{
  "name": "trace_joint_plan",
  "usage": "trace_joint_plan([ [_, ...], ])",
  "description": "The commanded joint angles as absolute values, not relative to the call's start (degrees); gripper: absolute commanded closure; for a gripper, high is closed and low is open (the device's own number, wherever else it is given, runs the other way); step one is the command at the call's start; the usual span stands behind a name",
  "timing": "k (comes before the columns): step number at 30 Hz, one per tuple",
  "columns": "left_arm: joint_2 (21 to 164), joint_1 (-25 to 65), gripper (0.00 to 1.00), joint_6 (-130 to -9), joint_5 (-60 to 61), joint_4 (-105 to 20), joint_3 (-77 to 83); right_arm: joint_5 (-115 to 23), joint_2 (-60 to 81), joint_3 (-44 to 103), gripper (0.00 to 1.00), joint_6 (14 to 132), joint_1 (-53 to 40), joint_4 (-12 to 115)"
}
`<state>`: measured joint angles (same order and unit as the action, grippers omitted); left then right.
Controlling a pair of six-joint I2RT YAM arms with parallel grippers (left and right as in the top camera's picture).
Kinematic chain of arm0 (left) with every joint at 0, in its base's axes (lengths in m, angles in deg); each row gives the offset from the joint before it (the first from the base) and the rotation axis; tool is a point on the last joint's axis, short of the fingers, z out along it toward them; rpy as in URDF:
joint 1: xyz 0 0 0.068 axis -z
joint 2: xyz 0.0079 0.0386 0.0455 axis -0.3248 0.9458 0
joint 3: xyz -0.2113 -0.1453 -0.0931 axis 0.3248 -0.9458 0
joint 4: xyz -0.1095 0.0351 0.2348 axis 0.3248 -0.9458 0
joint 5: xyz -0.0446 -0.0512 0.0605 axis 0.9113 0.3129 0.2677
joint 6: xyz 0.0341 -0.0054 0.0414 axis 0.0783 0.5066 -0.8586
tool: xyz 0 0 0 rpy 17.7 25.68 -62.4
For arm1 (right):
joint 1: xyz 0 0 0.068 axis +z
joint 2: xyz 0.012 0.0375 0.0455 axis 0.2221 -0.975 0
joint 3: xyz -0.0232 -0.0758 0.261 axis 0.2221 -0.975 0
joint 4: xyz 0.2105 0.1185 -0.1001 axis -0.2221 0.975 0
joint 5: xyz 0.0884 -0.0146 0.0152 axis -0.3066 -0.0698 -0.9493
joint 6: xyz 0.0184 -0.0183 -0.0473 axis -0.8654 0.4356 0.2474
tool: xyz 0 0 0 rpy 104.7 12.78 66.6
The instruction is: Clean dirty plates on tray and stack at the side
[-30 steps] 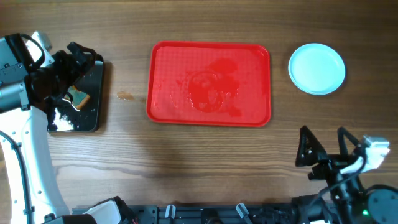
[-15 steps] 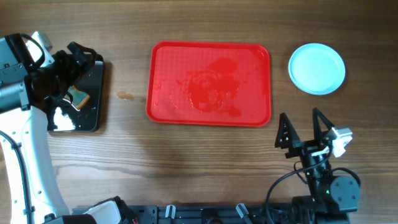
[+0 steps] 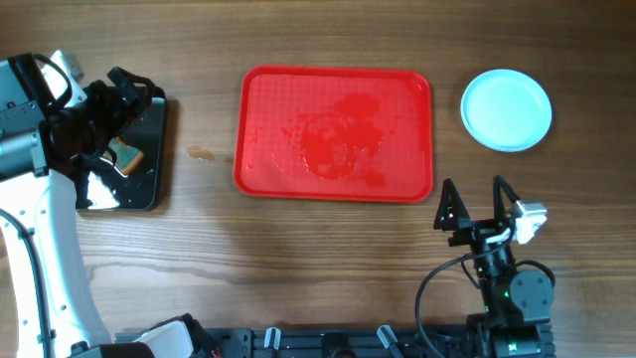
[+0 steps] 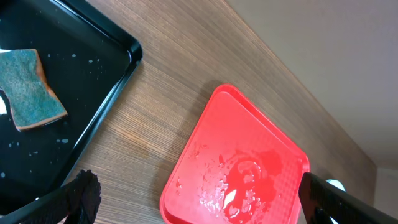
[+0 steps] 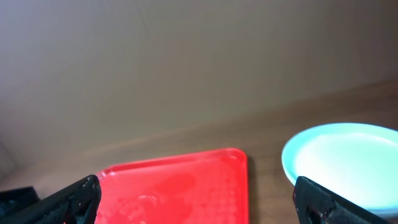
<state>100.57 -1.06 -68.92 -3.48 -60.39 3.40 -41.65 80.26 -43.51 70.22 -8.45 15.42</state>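
The red tray (image 3: 256, 134) lies at the table's middle with nothing on it but wet patches; it also shows in the left wrist view (image 4: 205, 134) and the right wrist view (image 5: 180, 183). The pale blue plates (image 3: 506, 109) sit stacked on the table to the tray's right, also in the right wrist view (image 5: 348, 158). My left gripper (image 3: 116, 94) hangs open and empty over the black tray at the far left. My right gripper (image 3: 473, 197) is open and empty near the front edge, below the tray's right corner.
A black tray (image 3: 149, 169) at the far left holds a green and tan sponge (image 3: 126, 155), seen also in the left wrist view (image 4: 28, 87), and shows white glare. A small brown smudge (image 3: 200, 152) marks the wood left of the red tray.
My right arm has swung left and come down lower, gripper still open. The left arm, tray and plates have not moved.
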Motion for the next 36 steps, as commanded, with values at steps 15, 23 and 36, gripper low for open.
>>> trace_joint_plan([
  [15, 100.31, -1.15, 0.00, -69.25, -2.80, -60.28, 3.47, -41.06, 80.76, -43.97, 0.00, 80.69, -8.78, 18.74],
  [23, 100.31, -1.15, 0.00, -69.25, -2.80, -60.28, 3.47, -41.06, 80.76, -43.97, 0.00, 80.71, -8.78, 18.74],
  [36, 100.31, -1.15, 0.00, -69.22, -2.80, -60.28, 3.47, -41.06, 80.76, -43.97, 0.00, 80.69, -8.78, 18.74],
])
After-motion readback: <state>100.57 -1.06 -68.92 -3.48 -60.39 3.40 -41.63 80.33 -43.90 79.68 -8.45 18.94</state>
